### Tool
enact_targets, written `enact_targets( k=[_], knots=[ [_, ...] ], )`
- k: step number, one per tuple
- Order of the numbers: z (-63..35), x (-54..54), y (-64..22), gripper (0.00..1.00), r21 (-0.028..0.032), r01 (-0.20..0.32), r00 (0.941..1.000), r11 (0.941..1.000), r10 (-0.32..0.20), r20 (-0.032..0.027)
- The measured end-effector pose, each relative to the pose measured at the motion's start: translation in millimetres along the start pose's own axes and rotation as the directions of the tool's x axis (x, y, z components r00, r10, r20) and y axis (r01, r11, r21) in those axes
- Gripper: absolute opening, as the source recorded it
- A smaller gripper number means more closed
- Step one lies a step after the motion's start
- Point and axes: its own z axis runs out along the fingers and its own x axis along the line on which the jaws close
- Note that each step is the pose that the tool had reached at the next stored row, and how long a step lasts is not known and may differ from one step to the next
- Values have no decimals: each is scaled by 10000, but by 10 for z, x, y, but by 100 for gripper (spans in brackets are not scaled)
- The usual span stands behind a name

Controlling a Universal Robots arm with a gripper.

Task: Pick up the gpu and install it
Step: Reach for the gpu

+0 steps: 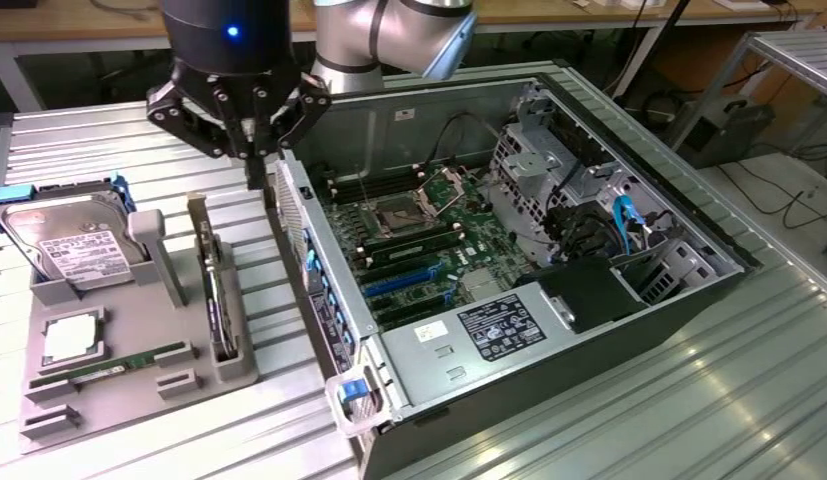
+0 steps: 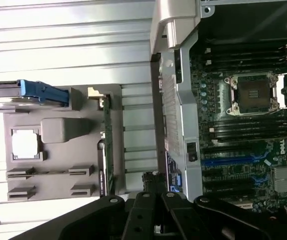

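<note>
Edgewise, thin black gpu [image 1: 220, 300], silver end.

- The exterior view looks down at a slant from high up, taking in the table [image 1: 653, 400], the tray [image 1: 133, 385] at the exterior view's left and the open case [image 1: 386, 125] at the exterior view's right.
- The wrist view faces straight down, close, past the gripper [image 2: 153, 200].
- Both share the tray, the case's wall and the board [image 1: 440, 250].

Between the case [image 1: 386, 120] and the tray [image 1: 146, 370] runs a narrow strip of bare counter [image 1: 280, 300], with the upright gpu [image 1: 220, 300] at the tray's near edge. Inside the case, cage [image 1: 547, 150] and cables [image 1: 627, 225] crowd the opposite side.
</note>
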Motion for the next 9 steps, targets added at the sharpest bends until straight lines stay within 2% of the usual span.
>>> enact_targets(
  k=[1, 2, 9],
  knots=[
    [9, 49, -8, 11, 2, -1, 10000, 10000, 1, 1],
    [31, 150, -20, 11, 7, 0, 10000, 10000, 0, 1],
    [144, 439, -46, 11, 7, 0, 10000, 10000, 0, 5]
  ],
)
